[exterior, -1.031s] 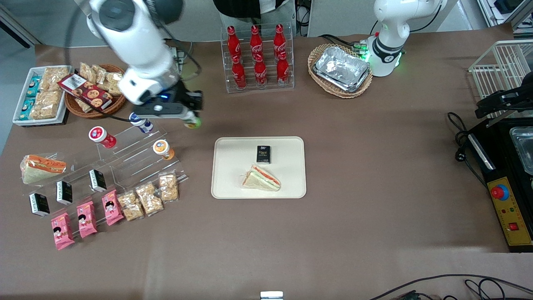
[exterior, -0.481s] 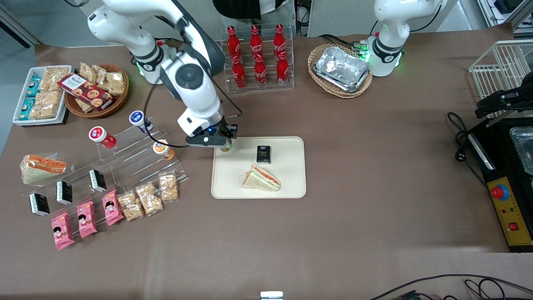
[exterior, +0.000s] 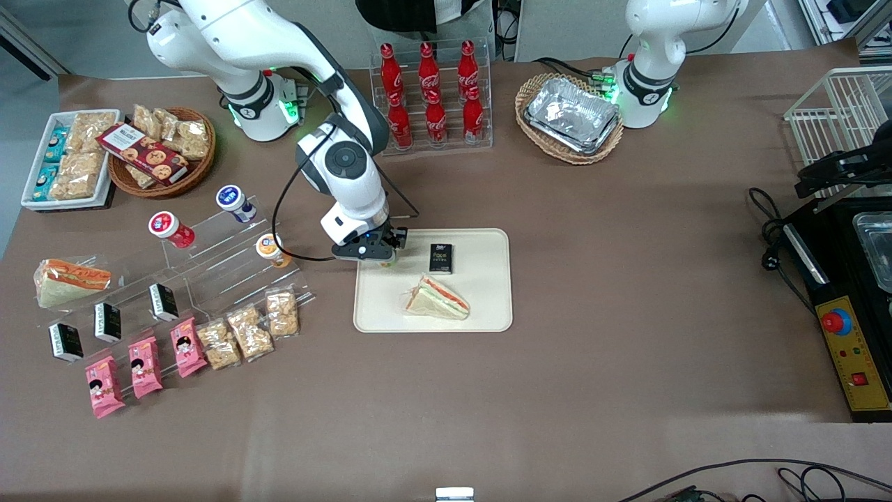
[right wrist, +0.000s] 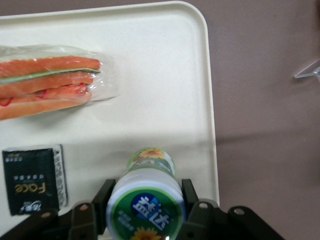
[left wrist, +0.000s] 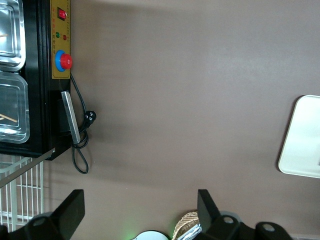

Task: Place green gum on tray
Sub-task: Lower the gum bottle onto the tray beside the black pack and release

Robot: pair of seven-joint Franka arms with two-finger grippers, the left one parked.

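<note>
My right gripper (exterior: pixel 380 259) is low over the cream tray (exterior: pixel 488 307), at the tray's corner nearest the acrylic shelf. It is shut on the green gum (right wrist: pixel 146 202), a small bottle with a green-and-white cap; the fingers (right wrist: pixel 102 197) press its sides. In the front view only a bit of green (exterior: pixel 385 263) shows under the hand. The wrist view shows the tray (right wrist: pixel 165 75) under the bottle. I cannot tell whether the bottle touches the tray.
On the tray lie a black packet (exterior: pixel 440 257) and a wrapped sandwich (exterior: pixel 437 298). An acrylic shelf (exterior: pixel 230 258) with orange-capped (exterior: pixel 272 249), red-capped (exterior: pixel 169 229) and blue-capped (exterior: pixel 233 201) bottles stands beside the tray. A cola rack (exterior: pixel 432 94) is farther from the camera.
My gripper carried the green gum from above the acrylic shelf to the tray's corner and came down lower over the tray.
</note>
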